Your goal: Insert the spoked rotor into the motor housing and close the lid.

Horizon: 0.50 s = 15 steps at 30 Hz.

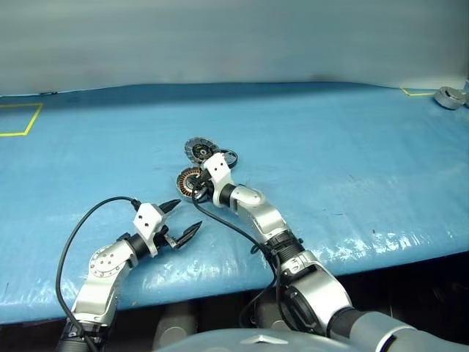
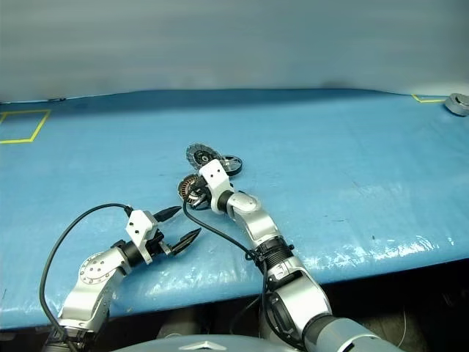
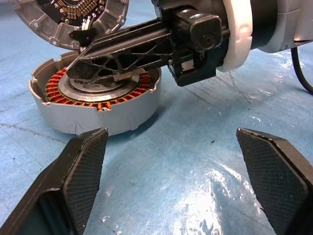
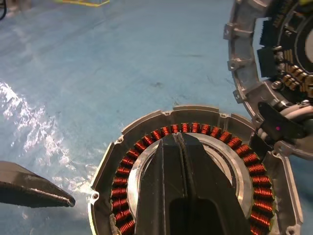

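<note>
Nearest, the left gripper (image 1: 179, 220) sits spread wide just short of the round silver motor housing with copper windings (image 3: 95, 95). Right gripper (image 4: 178, 139), fingers pressed together, hovers over the housing's centre. Beyond stands its hinged silver-grey lid (image 1: 198, 150), then the black spoked rotor (image 1: 229, 156).

no readable text, labels or numbers anywhere

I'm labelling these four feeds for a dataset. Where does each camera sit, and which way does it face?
Head stereo pair: looks forward and down over the blue table, both arms in view.
Left wrist: looks along the open left hand at the motor housing.
Right wrist: looks along the shut right hand over the housing's copper windings.
Both wrist views share the housing and open lid.
</note>
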Available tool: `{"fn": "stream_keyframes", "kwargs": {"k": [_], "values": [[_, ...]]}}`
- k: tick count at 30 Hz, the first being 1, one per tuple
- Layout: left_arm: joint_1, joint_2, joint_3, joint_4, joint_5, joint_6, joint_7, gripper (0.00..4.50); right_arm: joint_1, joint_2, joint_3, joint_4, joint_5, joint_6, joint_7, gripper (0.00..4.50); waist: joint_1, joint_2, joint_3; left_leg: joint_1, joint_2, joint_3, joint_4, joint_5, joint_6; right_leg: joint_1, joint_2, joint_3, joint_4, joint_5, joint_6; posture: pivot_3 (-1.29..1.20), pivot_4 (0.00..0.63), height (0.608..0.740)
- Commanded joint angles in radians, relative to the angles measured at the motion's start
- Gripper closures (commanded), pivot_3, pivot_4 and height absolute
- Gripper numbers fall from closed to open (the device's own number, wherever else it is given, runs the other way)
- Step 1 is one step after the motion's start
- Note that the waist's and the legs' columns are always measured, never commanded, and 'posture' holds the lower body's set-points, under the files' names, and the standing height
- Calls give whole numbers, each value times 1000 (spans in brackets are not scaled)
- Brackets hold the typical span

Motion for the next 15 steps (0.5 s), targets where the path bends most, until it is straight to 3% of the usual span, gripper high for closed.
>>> {"fn": "stream_keyframes", "kwargs": {"k": [1,9,15], "values": [[-7,-7,-6,-13,0,-16,0,0,9,45,-90,-40,78,70,-68,4472,4,0,0,0,0,0,0,0,0,0,0,0,0,0,0,0,150,740],[-22,-12,-13,4,5,-22,-5,0,64,-10,63,-118,-53,-2,-83,4472,-8,0,0,-2,-1,1,-1,0,0,-3,1,0,0,2,3,0,150,740],[-33,-10,-18,12,8,-23,-6,0,122,0,81,-233,1,1,11,4472,-12,1,0,-2,0,0,-2,0,0,-3,2,0,0,2,3,0,150,740]]}}
